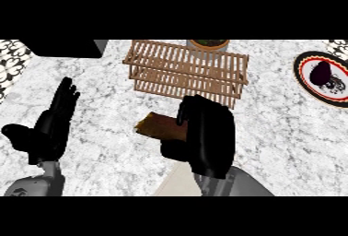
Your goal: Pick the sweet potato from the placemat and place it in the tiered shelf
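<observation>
Right robot hand (pixel 204 138) is curled round sweet potato (pixel 158 126) | tiered shelf (pixel 185 70) is seen at 12 o'clock | left robot hand (pixel 51 125) is held open, fingers apart, at 9 o'clock

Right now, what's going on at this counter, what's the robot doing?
The robot's right hand is curled around a brown sweet potato, holding it just in front of the wooden tiered shelf. A pale placemat shows beneath its forearm. The left hand rests open at the left. The sweet potato isn't in the shelf yet.
</observation>
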Controlling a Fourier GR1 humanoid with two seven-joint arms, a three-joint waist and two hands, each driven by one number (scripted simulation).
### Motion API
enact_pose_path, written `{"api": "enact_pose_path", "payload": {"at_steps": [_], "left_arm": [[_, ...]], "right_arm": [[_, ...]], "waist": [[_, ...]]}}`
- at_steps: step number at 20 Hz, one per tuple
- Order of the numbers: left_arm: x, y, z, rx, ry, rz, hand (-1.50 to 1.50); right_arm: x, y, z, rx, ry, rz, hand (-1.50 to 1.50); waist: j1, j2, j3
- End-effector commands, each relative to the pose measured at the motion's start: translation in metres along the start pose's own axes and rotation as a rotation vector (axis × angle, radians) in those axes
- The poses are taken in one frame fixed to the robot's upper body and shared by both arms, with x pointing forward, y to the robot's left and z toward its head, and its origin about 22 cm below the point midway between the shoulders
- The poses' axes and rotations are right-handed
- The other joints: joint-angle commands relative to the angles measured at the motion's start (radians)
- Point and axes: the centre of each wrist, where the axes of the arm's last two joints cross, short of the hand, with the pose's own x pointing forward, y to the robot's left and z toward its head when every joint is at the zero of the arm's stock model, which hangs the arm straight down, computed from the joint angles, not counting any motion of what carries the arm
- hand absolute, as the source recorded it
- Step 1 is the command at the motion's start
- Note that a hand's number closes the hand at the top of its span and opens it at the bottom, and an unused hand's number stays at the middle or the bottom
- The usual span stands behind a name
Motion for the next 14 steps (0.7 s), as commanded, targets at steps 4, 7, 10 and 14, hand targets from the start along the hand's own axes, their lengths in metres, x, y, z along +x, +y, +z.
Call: {"api": "enact_pose_path", "payload": {"at_steps": [4,7,10,14], "left_arm": [[-0.005,-0.001,0.0,0.019,0.003,0.002,0.0],[-0.005,0.002,0.002,0.014,-0.008,-0.015,0.0],[-0.002,0.0,0.002,0.011,-0.004,-0.004,0.0],[0.003,0.009,0.002,-0.008,-0.009,0.008,0.0]], "right_arm": [[0.041,-0.022,-0.007,-0.155,0.185,-0.004,1.5],[0.044,-0.026,-0.013,-0.184,0.194,-0.037,1.5],[0.056,-0.04,-0.034,-0.242,0.224,-0.042,1.5],[0.055,-0.03,-0.054,-0.266,0.275,-0.061,1.5]], "waist": [[-0.005,0.004,-0.002],[-0.007,0.005,0.0],[-0.005,0.008,0.001],[0.005,0.016,0.002]]}}
